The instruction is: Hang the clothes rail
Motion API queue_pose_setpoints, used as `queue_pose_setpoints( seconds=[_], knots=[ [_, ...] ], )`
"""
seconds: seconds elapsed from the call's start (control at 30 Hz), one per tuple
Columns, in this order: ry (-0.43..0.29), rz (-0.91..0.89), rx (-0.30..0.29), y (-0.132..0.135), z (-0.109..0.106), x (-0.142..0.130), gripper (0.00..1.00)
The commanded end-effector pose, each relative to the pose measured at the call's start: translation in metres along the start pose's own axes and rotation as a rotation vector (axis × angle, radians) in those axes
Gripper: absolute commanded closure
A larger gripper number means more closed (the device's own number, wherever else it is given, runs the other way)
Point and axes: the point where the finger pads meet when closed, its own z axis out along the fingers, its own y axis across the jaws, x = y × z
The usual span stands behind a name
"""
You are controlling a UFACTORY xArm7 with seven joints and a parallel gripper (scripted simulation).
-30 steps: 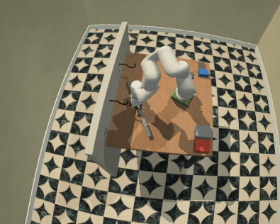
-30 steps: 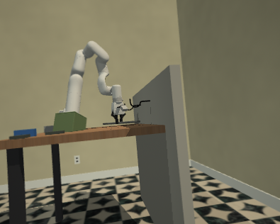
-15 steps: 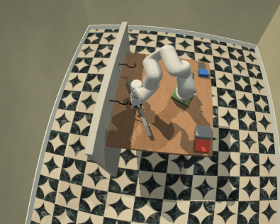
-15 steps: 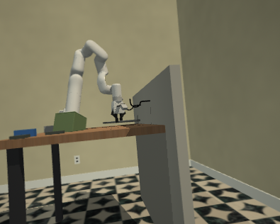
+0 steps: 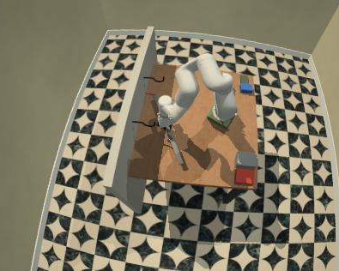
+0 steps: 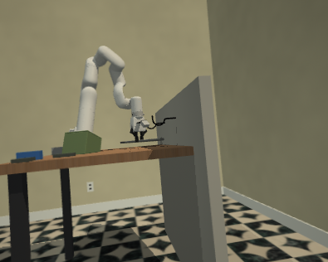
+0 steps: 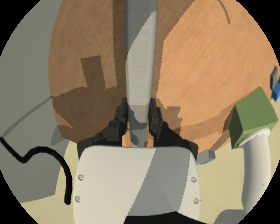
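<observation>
The clothes rail [image 5: 176,151] [image 6: 127,142] [image 7: 140,75] is a long grey bar. My gripper [image 5: 166,127] [image 6: 139,139] [image 7: 138,105] is shut on it at a middle part. In the exterior view the rail hangs a little above the table, nearly level and lower than the hooks. From above it runs slantwise to the wall panel. The black far hook [image 5: 153,78] and the near hook [image 5: 140,123] stick out of the panel; the near one is close beside my gripper in the top view. One hook [image 7: 24,160] shows at the lower left of the wrist view. The rail is in neither hook.
The grey wall panel [image 5: 130,109] [image 6: 206,145] stands along the edge of the wooden table [image 5: 220,171] [image 6: 114,155]. The arm stands on a green block [image 6: 80,143] [image 7: 253,112]. A blue block [image 5: 246,88] [image 6: 29,155], a grey box [image 5: 246,159] and a red block [image 5: 245,176] sit at the opposite edge.
</observation>
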Motion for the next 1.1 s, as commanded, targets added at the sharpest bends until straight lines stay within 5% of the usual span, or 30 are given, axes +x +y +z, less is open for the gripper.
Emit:
queue_pose_setpoints(
  seconds=[0.0, 1.07],
  knots=[
    [0.001, 0.0, 0.003, -0.001, -0.004, 0.0, 1.0],
    [0.001, 0.0, 0.003, -0.001, -0.023, 0.0, 1.0]
  ],
)
